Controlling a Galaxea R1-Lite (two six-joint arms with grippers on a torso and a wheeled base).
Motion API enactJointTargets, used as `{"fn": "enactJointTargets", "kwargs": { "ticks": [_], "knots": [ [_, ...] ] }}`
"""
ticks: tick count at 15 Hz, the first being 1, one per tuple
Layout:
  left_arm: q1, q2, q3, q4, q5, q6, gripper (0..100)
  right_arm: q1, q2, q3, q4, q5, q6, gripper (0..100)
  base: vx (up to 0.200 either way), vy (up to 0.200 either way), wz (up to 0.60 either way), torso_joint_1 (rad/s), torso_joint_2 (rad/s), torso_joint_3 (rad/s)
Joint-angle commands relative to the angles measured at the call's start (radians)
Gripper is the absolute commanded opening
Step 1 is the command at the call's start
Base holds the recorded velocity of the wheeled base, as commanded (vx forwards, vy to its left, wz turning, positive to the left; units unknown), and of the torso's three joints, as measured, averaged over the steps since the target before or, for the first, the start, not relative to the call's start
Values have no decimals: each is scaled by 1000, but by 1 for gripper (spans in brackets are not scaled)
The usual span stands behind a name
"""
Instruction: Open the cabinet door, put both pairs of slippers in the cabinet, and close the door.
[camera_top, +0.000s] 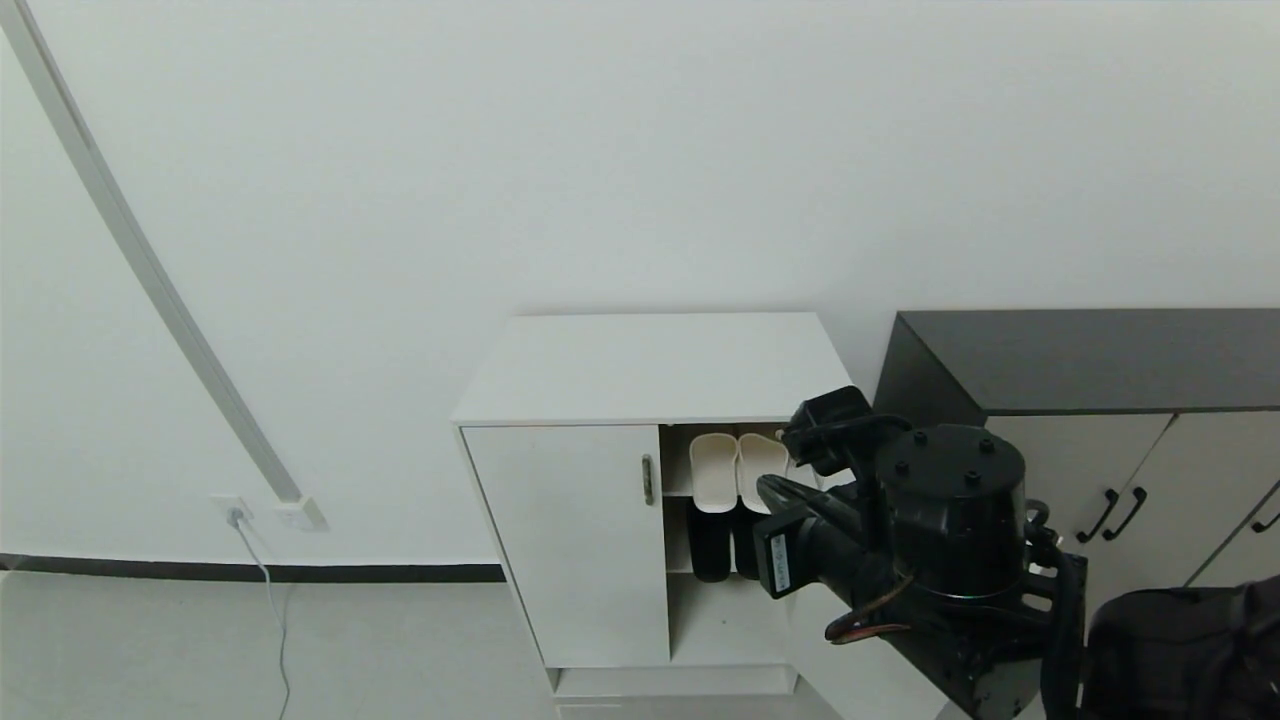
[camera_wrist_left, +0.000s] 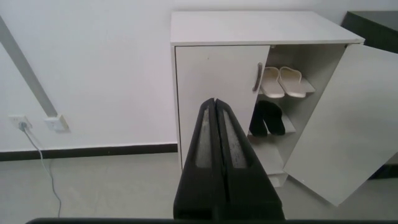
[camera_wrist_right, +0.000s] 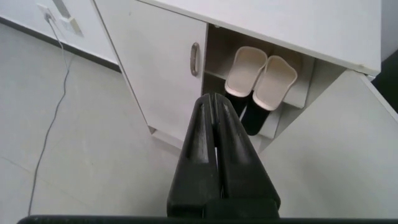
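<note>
The white cabinet (camera_top: 640, 365) stands against the wall, its left door (camera_top: 570, 540) closed and its right door (camera_wrist_left: 339, 130) swung wide open. A white pair of slippers (camera_top: 738, 470) sits on the upper shelf, also seen as the white pair (camera_wrist_left: 286, 81) and the white pair (camera_wrist_right: 261, 78). A black pair of slippers (camera_top: 722, 545) rests on the shelf below, likewise the black pair (camera_wrist_left: 267, 118) and the black pair (camera_wrist_right: 249, 118). My left gripper (camera_wrist_left: 214, 102) is shut and empty, back from the cabinet front. My right gripper (camera_wrist_right: 211, 98) is shut and empty, facing the open compartment beside the open door (camera_wrist_right: 336, 155). The right arm (camera_top: 900, 520) covers the cabinet's right side.
A dark-topped cabinet (camera_top: 1090, 360) with black handles adjoins on the right. A wall socket (camera_top: 232, 510) with a cable (camera_top: 275, 610) hanging to the floor sits left of the white cabinet. Open grey floor (camera_top: 250, 650) lies in front and to the left.
</note>
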Motion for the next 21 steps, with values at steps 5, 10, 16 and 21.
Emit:
{"fn": "enactJointTargets", "kwargs": {
  "ticks": [5,10,16,21],
  "knots": [
    [0,0,0,0,0,0,0,-7,7,1,0,-1,0,0,0,0,-360,0,-1,2],
    [0,0,0,0,0,0,0,-25,15,-1,-2,1,-2,0,0,0,-600,6,0,-2],
    [0,0,0,0,0,0,0,-36,35,1,-46,1,-26,0,0,0,0,0,0,0],
    [0,0,0,0,0,1,0,-47,33,2,-63,1,-34,0,0,0,0,0,0,0]
  ]
}}
